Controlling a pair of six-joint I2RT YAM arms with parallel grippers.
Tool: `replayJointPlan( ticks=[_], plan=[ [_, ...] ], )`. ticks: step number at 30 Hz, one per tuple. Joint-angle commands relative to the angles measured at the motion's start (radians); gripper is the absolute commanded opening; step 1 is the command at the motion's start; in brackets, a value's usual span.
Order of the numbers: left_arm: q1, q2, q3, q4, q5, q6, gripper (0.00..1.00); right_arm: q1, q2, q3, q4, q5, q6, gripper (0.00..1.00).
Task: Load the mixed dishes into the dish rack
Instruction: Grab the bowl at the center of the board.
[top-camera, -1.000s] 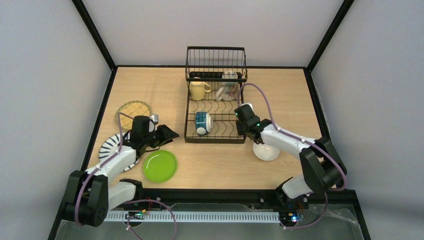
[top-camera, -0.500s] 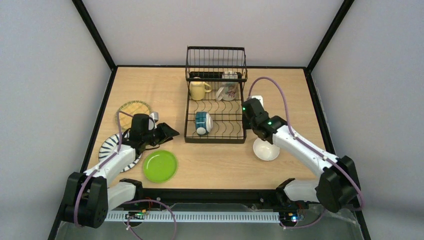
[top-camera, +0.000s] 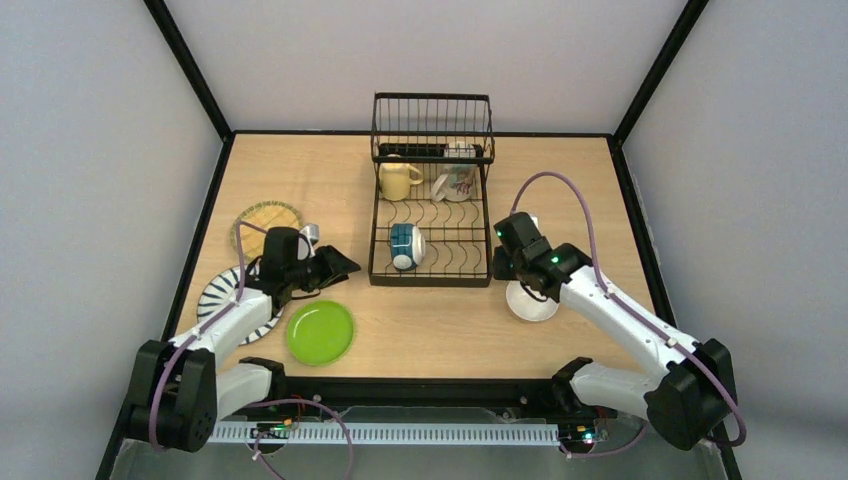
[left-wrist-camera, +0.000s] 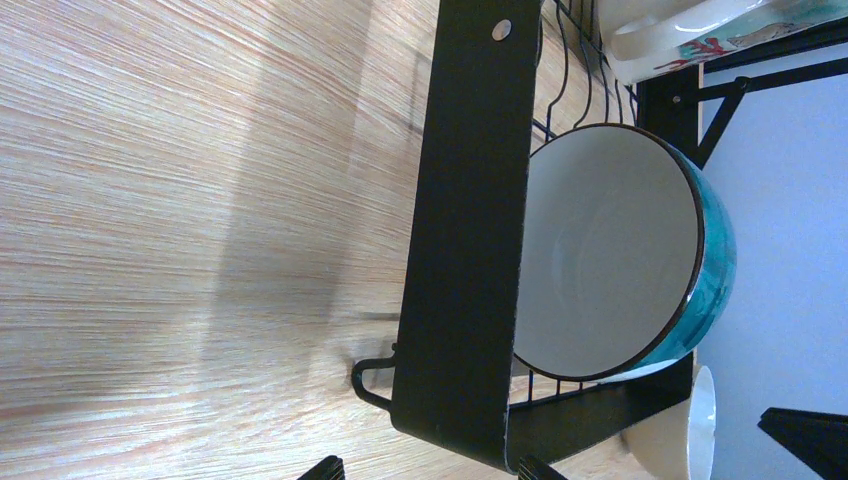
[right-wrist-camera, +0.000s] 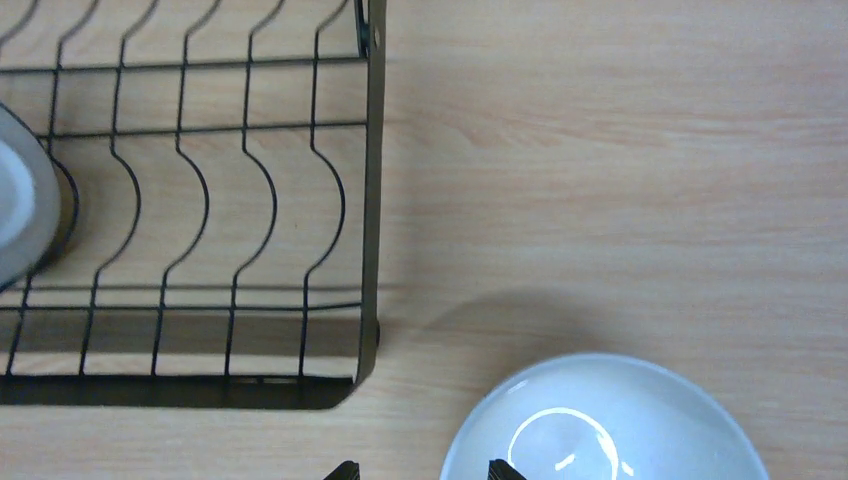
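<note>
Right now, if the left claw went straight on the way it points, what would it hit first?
Probably the black frame of the dish rack, centred ahead of the left claw; the blue bowl stands just behind it. Depth is unclear.

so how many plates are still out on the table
3, all left of the dish rack: tan woven-look plate farthest back, black-striped white plate partly under the left arm, lime green plate nearest the front.

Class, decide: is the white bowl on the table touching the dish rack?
Apart. The right wrist view shows bare table between the rim of the white bowl and the corner of the dish rack.
</note>
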Motion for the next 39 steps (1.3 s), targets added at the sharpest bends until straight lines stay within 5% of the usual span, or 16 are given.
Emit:
replayJointPlan(
  ticks=[1, 24, 32, 37, 39],
  plan=[
    [0.004, 0.018, 0.021, 0.015, 0.014, -0.002, 0.99, -0.004, 0.004, -0.023, -0.069, -0.047, 0.058, 0.71],
    [0.004, 0.059, 0.072, 0.029, 0.043, -0.029, 0.99, -0.004, 0.160, -0.100, -0.050, -0.085, 0.217, 0.58],
    [0.005, 0.078, 0.075, 0.067, 0.048, -0.028, 0.99, -0.003, 0.175, -0.120, -0.044, -0.109, 0.237, 0.32],
    [0.005, 0.087, 0.072, 0.080, 0.052, -0.034, 0.99, -0.002, 0.156, -0.121, -0.063, -0.110, 0.246, 0.01],
    [0.005, 0.090, 0.072, 0.082, 0.053, -0.037, 0.99, -0.002, 0.144, -0.120, -0.069, -0.113, 0.249, 0.00]
  ],
)
